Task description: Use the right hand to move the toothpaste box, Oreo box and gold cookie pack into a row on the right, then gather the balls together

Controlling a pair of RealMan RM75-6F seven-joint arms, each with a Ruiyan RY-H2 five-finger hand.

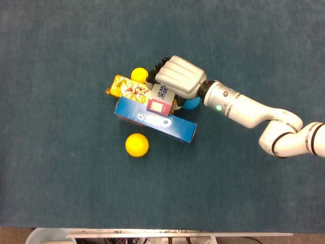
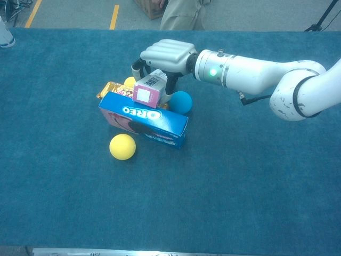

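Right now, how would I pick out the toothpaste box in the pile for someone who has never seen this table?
Find the cluster of items on the blue table, where the long blue Oreo box lies. Propped on its far edge, under the right hand, is the toothpaste box. It is the only white box, shorter than the Oreo box, with a pink end facing the camera, and the hand's fingers wrap its sides.
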